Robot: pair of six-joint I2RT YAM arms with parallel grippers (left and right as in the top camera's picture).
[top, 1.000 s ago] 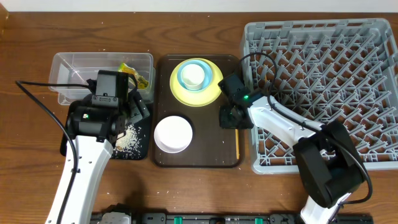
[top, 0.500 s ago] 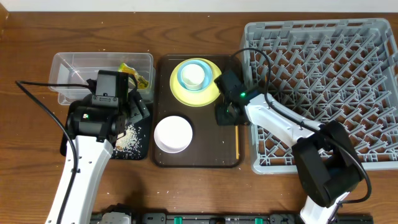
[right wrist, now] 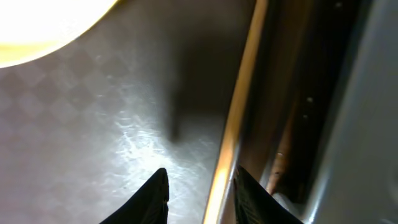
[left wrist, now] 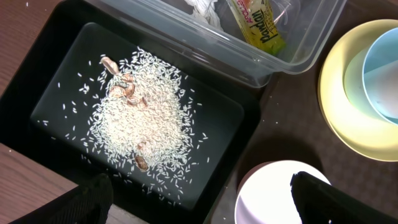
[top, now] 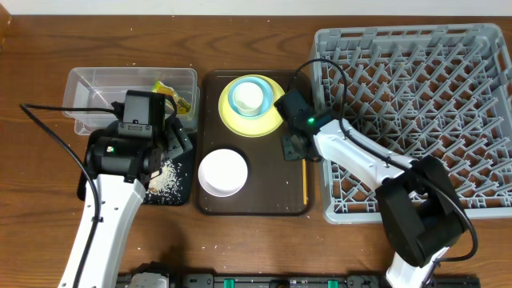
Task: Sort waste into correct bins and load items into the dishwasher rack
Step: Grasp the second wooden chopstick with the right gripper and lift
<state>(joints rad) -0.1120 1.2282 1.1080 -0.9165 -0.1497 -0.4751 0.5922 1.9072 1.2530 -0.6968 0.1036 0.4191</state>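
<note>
Holding the right gripper point(right wrist: 200, 198), fingers narrowly parted and pinching nothing yet, astride the chopsticks point(right wrist: 238, 118) lying along the right edge of the brown tray point(right wrist: 106, 137) just beside the dishwasher rack point(top: 416, 96), ideally centring and sinking lower before closing on both sticks.

wrapper point(left wrist: 258, 25) in tub point(top: 88, 80), rack point(top: 416, 96) at R

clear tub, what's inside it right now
A yellow-green snack wrapper and a crumpled white napkin lie in the clear tub; the rest of its floor looks bare. From overhead the left arm covers the middle of its near side, so that part is hidden.
</note>
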